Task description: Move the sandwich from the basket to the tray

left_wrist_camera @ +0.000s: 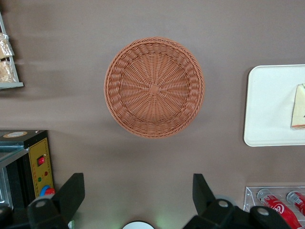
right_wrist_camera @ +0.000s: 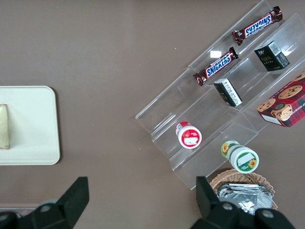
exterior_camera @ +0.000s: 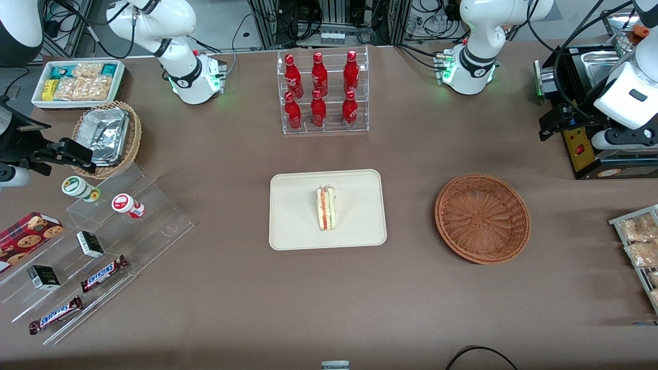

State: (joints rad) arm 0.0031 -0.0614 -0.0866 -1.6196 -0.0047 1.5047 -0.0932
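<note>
A wide desk covered in matte brown cloth [exterior_camera: 226, 288] fills the scene under even, soft light. Along its edge farthest from the front camera, tangled black cables [exterior_camera: 334, 20] lie on grey floor.

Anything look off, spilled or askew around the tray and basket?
Nothing stands out. The sandwich lies near the middle of the tray, intact. The basket sits flat and empty. The gripper is open, empty, held above bare table beside the basket.
</note>
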